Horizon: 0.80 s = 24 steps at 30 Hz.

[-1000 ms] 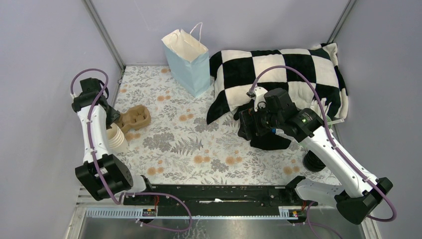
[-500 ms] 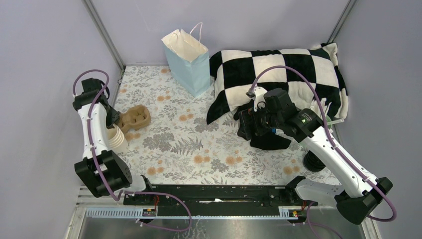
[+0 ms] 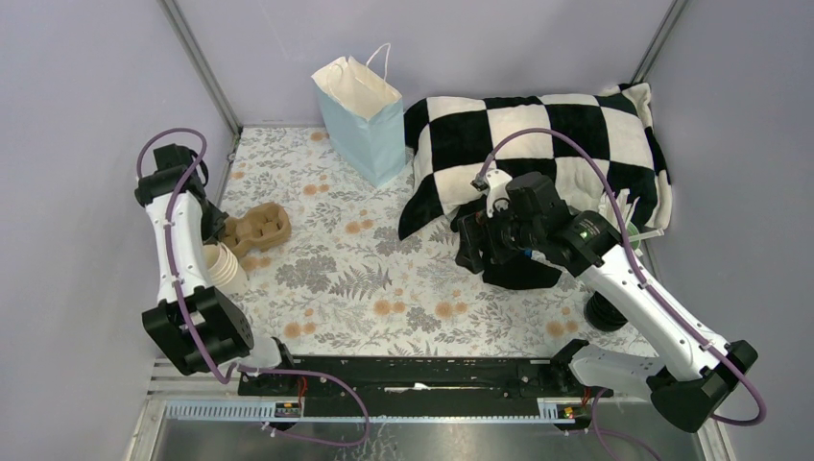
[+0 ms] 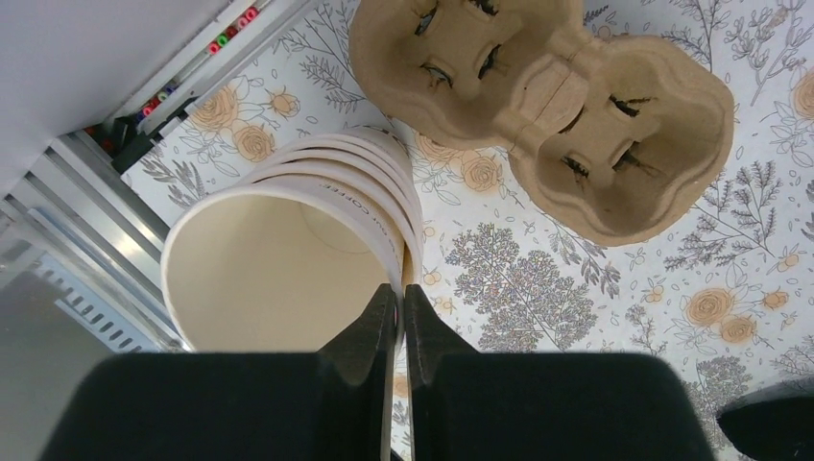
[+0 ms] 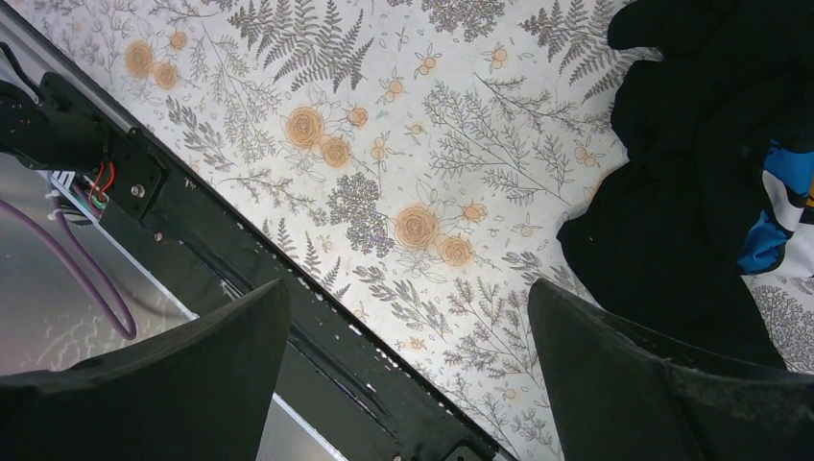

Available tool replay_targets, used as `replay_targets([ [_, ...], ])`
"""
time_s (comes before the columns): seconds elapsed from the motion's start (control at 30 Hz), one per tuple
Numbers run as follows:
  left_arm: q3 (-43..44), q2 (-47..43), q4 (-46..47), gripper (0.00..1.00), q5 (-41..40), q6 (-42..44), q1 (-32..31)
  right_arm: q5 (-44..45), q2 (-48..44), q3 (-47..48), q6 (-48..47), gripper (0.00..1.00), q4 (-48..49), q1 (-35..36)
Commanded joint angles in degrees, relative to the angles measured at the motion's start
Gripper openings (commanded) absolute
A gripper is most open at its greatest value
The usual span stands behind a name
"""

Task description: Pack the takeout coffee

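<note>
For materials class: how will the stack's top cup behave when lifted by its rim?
Pinched at the rim by the left end effector, the top cup is empty thin paper: probably light, and its wall may dent. Nested in the stack, it may drag others up.

The floral-covered bench (image 3: 384, 279) carries a light-blue paper bag (image 3: 363, 115) standing upright at the far edge, beside a black-and-white checkered pillow (image 3: 538, 134). A brown pulp cup carrier (image 3: 257, 229) lies at the left, just beside a stack of nested cream cups (image 3: 223, 269). A crumpled black cloth (image 5: 691, 211) lies by the pillow's near side.
</note>
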Motion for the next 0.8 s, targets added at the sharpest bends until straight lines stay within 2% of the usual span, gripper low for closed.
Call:
replay_targets([
  [0.0, 5.47, 0.32, -2.76, 0.05, -2.73, 0.81, 0.29, 0.78, -1.39, -0.25, -0.74, 1.0, 1.91, 1.4],
  [0.13, 9.89, 1.07, -6.85, 0.0, -5.05, 0.71, 0.3, 1.05, -1.68, -0.17, -0.83, 1.0, 2.02, 2.09],
  [0.33, 19.81, 2.77, -15.97, 0.0, -9.07, -0.69, 0.25, 1.82, -1.94, -0.1, -1.09, 1.0, 1.98, 3.16],
  [0.67, 26.61, -3.09, -16.32, 0.0, -4.0, -1.37, 0.29, 1.53, -1.15, 1.15, -1.01, 1.0, 1.18, 3.57],
  [0.77, 31.7, -5.05, -16.12, 0.0, -3.17, -1.74, 0.25, 2.24, -0.74, 1.24, -1.09, 1.0, 1.01, 3.58],
])
